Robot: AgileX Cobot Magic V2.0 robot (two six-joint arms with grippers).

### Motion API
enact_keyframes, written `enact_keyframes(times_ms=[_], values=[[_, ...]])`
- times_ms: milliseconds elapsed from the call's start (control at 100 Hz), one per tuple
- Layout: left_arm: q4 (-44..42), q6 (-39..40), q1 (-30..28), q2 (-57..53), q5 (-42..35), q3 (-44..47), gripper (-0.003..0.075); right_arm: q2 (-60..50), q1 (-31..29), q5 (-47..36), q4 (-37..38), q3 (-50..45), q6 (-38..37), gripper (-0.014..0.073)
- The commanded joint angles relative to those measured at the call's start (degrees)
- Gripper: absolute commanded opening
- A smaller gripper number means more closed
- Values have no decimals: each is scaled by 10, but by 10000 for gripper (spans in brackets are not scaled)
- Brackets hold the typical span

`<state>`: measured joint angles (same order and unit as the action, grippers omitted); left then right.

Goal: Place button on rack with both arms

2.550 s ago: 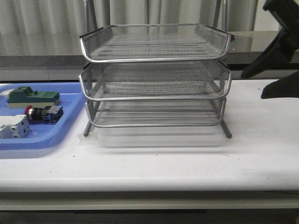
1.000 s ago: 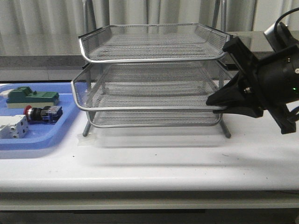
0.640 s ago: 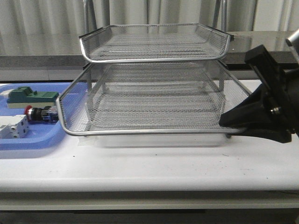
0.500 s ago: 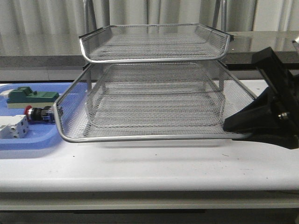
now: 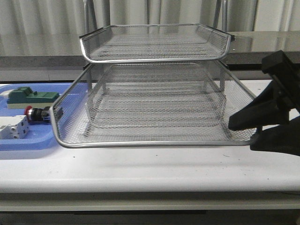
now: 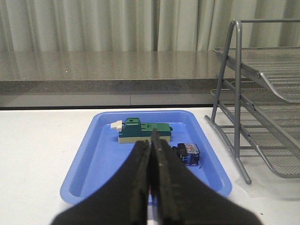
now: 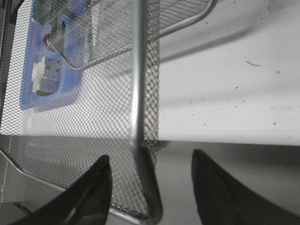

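Observation:
The rack (image 5: 154,42) is a silver wire-mesh three-tier tray stand in the middle of the table. Its middle tray (image 5: 150,144) is slid far out toward the front. My right gripper (image 5: 241,136) is open, its fingers on either side of that tray's front right corner rim (image 7: 137,93) without clamping it. The button (image 5: 30,112), red-headed, lies in the blue tray, partly hidden behind the mesh. In the left wrist view its blue rear block (image 6: 189,153) shows just beyond my left gripper (image 6: 151,143), which is shut and empty above the blue tray.
The flat blue plastic tray (image 5: 28,140) sits at the left of the table and also holds a green block (image 5: 33,96) and a white block (image 5: 11,127). The pulled-out tray overhangs the blue tray's right edge. The table's front edge runs close below the pulled-out tray.
The middle tray has slid forward out of the rack along with my right gripper. The gripper's fingers now stand apart at the tray's corner. The button has not moved.

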<state>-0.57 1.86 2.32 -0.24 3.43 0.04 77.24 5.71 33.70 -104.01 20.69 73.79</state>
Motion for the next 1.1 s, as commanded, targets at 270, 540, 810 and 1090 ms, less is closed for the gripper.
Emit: enact_keyframes(times_ms=[270,540,810,1090], values=[[6,6,-2,-19,-45,25,-20,-99,-2,-16,123,9,-88,455],[6,6,-2,-19,-45,25,-20,-225,-2,-28,391,22,-325,454],[6,6,-2,-19,-45,25,-20,-318,-2,89,778,128,-625,454],[6,6,-2,-19,-45,25,-20,-394,-2,205,1009,223,-767,452]])
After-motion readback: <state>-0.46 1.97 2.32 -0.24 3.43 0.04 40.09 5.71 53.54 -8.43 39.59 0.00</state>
